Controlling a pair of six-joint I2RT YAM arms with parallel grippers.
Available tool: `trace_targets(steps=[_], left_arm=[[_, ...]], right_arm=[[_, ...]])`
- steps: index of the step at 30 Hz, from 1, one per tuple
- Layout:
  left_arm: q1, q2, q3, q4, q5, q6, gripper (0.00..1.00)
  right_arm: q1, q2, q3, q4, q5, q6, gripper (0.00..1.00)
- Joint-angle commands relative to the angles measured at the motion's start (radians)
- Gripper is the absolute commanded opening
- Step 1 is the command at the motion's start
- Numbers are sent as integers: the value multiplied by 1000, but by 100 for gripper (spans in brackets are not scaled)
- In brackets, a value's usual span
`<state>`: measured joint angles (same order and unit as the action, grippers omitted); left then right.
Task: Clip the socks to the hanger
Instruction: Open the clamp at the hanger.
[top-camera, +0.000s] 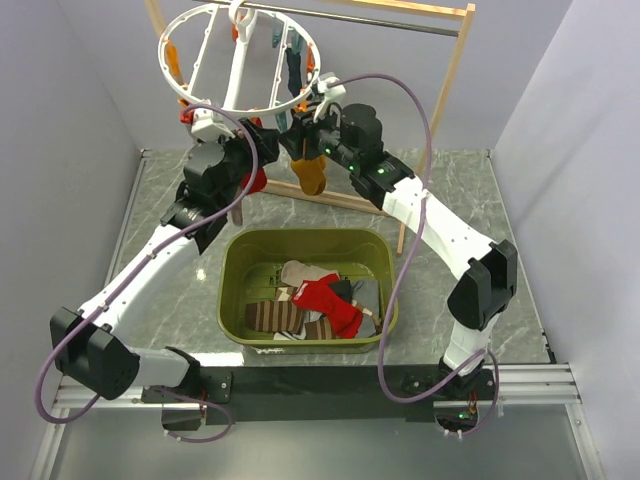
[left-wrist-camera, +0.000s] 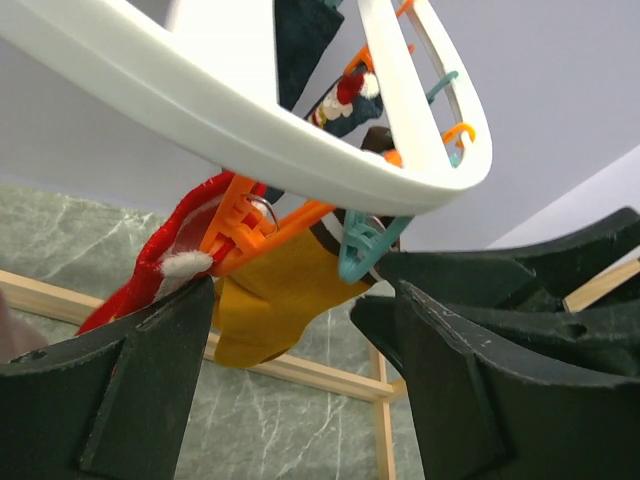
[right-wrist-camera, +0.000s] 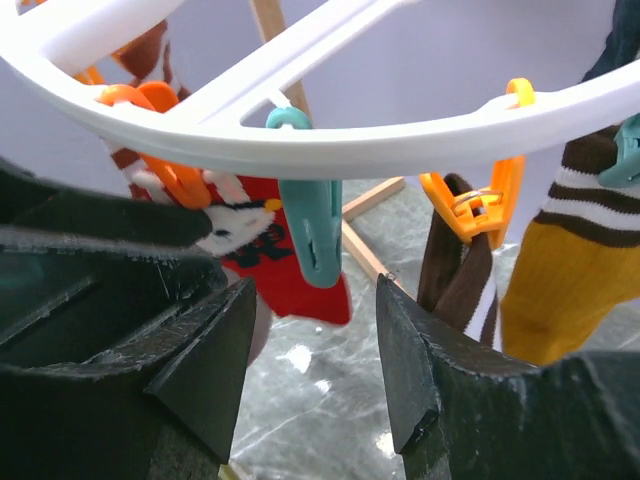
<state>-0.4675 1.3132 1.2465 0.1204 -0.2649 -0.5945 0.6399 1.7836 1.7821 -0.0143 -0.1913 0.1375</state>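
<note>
The white ring hanger hangs from the rack rod. A mustard sock, a red sock and a dark navy sock hang from its clips. My left gripper is open and empty just under the ring. It sits below an orange clip and a teal clip, with the mustard sock beyond its fingertips. My right gripper is open and empty below an empty teal clip. It is in front of the red sock and left of a brown striped sock.
An olive bin on the marble table holds several loose socks, among them a red one and a brown striped one. The wooden rack stands at the back, its base bar on the table. Grey walls close in both sides.
</note>
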Motion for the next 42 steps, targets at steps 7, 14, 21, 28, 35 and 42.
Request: trace_targets(steps=[7, 14, 21, 28, 35, 42], left_arm=[[15, -52, -24, 68, 52, 35, 78], [44, -78, -41, 94, 130, 50, 79], [76, -83, -50, 154, 407, 58, 79], [75, -81, -24, 122, 425, 48, 79], [79, -83, -15, 104, 372, 35, 80], [96, -95, -28, 105, 352, 6, 80]], right_arm=[[35, 59, 97, 80, 122, 10, 51], [37, 80, 143, 31, 113, 16, 14], [37, -12, 25, 57, 43, 16, 8], [37, -15, 17, 46, 21, 45, 20], [37, 34, 77, 22, 134, 40, 45], [37, 65, 106, 48, 113, 20, 45]])
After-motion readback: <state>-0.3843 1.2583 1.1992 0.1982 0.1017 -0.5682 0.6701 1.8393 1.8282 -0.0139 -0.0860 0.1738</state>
